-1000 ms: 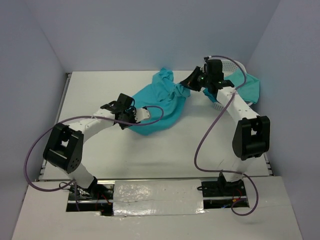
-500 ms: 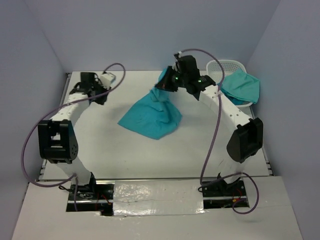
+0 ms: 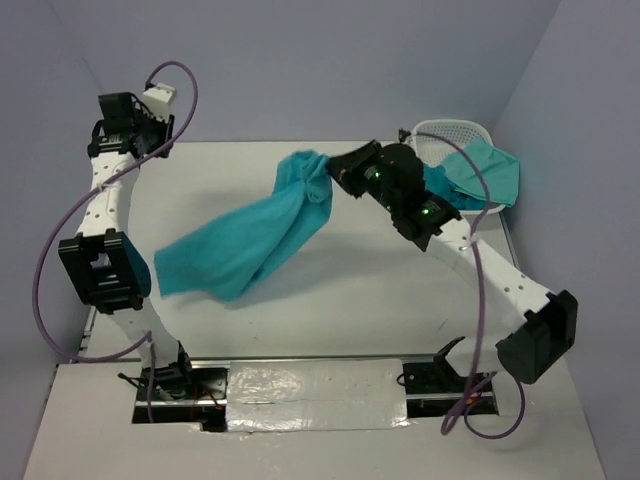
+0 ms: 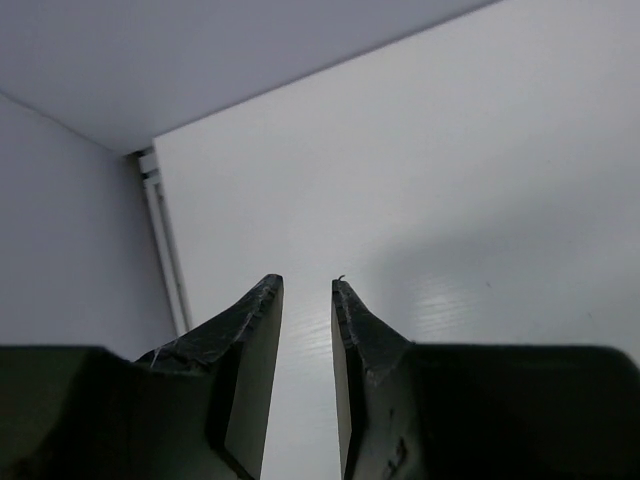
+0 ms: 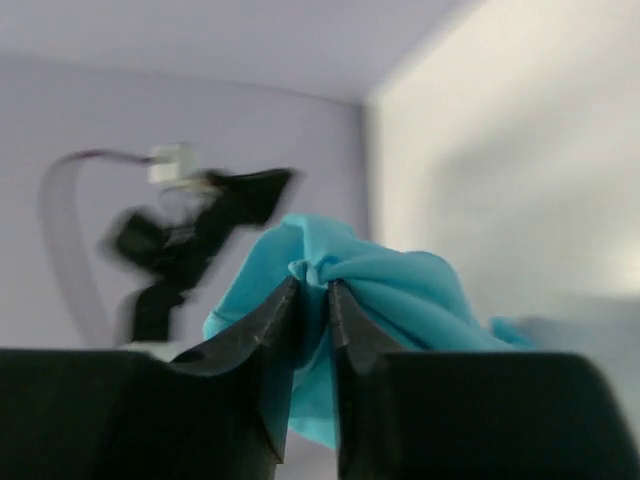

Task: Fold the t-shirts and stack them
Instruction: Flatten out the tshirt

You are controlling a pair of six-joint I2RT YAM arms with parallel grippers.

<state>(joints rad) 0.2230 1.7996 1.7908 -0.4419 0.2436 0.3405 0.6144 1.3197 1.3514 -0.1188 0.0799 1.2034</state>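
A turquoise t-shirt (image 3: 245,240) is up in the air over the table (image 3: 360,300), streaming down and to the left from a bunched corner. My right gripper (image 3: 340,170) still holds that corner but is opening. The right wrist view shows the cloth (image 5: 400,290) pinched between the fingertips of the right gripper (image 5: 312,285). My left gripper (image 3: 110,125) is raised high at the far left back corner, well away from the shirt. Its jaws in the left wrist view (image 4: 305,285) stand apart with only bare table (image 4: 450,200) between them. A second teal t-shirt (image 3: 487,172) hangs out of the basket.
A white lattice basket (image 3: 452,132) stands at the back right corner, close behind the right arm's forearm. Grey walls close in the left, back and right sides. The left arm (image 5: 190,230) shows blurred beyond the held cloth.
The left gripper left the shirt and swung up to the back left corner. The right gripper lifted the shirt off the table; it now trails to the left in the air.
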